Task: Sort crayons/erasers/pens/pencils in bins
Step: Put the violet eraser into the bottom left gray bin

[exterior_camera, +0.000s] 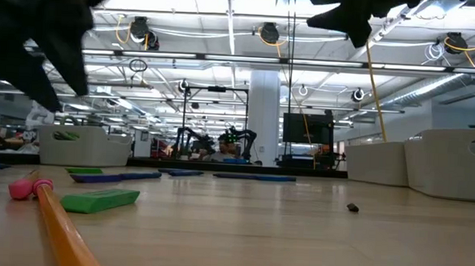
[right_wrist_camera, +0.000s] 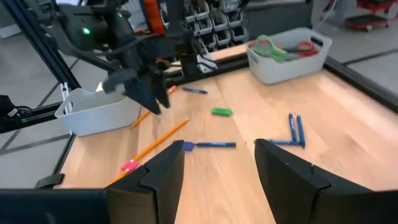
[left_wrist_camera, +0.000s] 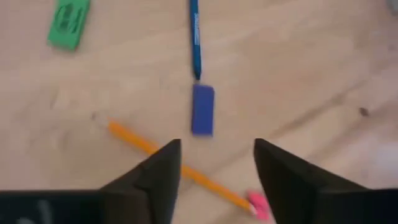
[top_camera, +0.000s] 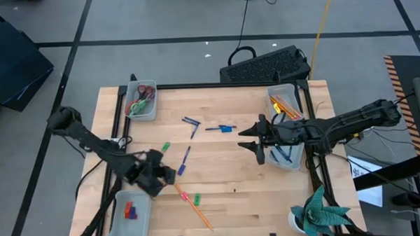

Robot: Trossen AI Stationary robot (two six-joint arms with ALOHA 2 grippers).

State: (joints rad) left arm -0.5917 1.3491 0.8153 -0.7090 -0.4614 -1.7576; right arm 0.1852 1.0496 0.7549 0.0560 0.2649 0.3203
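On light wooden desk [top_camera: 269,193]: thin blue pens [top_camera: 190,123], long orange pencils [top_camera: 195,208], green eraser [top_camera: 166,146] still loose; translucent grey-white bins [top_camera: 286,133] partly filled. Left gripper [left_wrist_camera: 216,163] spread, empty, over pencil; right gripper [right_wrist_camera: 219,160] spread, empty, beside bin.

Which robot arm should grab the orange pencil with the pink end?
Probably the left. Its open tool hangs right above the pencil, while the right tool is away beside the bin.

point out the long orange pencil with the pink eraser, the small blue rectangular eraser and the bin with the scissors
long orange pencil with pink eraser [left_wrist_camera: 149,147], left wrist view, on its shaft
small blue rectangular eraser [left_wrist_camera: 203,109], left wrist view, its middle
translucent white plastic bin holding scissors [right_wrist_camera: 283,68], right wrist view, on its front wall
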